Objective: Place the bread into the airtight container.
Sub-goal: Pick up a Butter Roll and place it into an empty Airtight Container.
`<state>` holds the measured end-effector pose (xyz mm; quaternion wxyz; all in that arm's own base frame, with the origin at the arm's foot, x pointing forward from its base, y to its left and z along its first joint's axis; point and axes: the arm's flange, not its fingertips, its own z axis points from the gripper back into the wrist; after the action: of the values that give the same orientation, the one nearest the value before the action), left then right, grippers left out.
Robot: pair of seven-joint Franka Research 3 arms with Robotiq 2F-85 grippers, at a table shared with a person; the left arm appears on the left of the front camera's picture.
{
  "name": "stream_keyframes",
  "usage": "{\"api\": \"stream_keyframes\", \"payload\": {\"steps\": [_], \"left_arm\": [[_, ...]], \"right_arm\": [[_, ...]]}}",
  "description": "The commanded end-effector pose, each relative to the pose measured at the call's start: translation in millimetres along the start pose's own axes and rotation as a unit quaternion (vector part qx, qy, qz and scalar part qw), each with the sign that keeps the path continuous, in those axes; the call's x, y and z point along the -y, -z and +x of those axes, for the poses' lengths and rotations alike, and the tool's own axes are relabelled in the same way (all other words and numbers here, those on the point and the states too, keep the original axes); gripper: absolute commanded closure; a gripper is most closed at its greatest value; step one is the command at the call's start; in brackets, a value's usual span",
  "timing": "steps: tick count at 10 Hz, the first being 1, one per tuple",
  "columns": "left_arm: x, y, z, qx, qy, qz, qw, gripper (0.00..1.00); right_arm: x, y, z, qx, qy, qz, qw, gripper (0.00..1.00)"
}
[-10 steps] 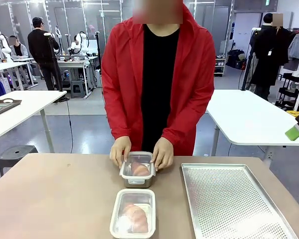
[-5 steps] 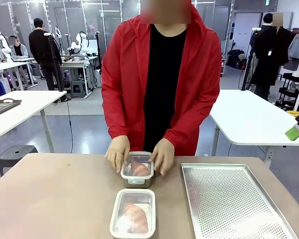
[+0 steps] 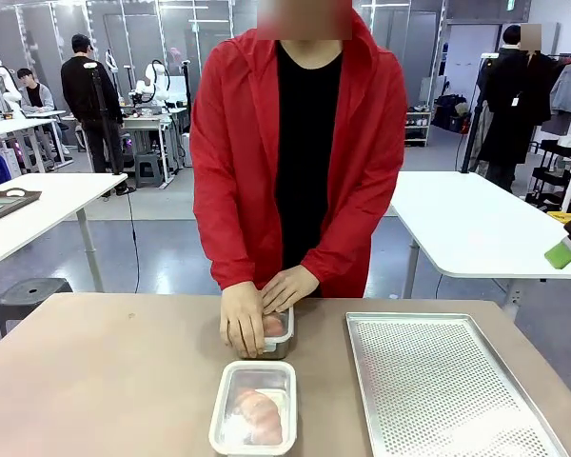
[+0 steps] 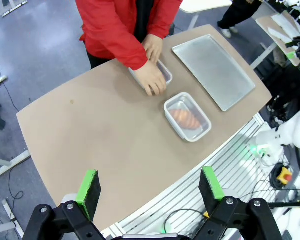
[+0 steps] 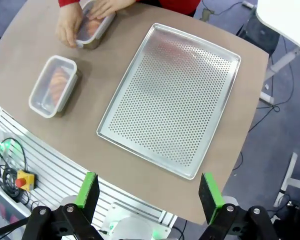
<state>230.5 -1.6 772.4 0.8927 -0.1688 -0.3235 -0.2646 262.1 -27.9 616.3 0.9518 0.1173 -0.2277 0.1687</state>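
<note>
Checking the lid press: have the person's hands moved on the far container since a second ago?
Yes. Both hands shifted from the far container's sides onto its top, while the near container stayed put.

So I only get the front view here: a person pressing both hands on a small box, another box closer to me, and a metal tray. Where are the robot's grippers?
Observer: Both are raised high above the table. The left gripper looks down with its jaws open, nothing between them.
Operator: And the other one?
Observer: The right gripper is open too, hovering above the perforated tray, which has nothing on it.
Operator: Is the bread in the closer box covered?
Observer: From above, the near container has a clear lid on, with the bread visible through it.
</note>
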Motion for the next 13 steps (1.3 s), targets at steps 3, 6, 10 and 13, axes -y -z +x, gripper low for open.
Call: {"api": "stream_keyframes", "payload": {"steps": [3,6,10,13], "left_arm": [[0.6,-0.6,-0.2,0.001,0.008,-0.009,1.0,0.0],[0.6,-0.6,-0.2,0.001,0.008,-0.009,1.0,0.0],[0.6,-0.6,-0.2,0.001,0.008,-0.009,1.0,0.0],[0.6,-0.6,-0.2,0.001,0.008,-0.009,1.0,0.0]], "right_arm": [[-0.1,-2.1,3.8,-0.004,-0.002,-0.004,1.0,0.0],[-0.1,-2.1,3.8,-0.004,-0.002,-0.004,1.0,0.0],[-0.1,-2.1,3.8,-0.004,-0.002,-0.004,1.0,0.0],[-0.1,-2.1,3.8,-0.004,-0.002,-0.004,1.0,0.0]]}}
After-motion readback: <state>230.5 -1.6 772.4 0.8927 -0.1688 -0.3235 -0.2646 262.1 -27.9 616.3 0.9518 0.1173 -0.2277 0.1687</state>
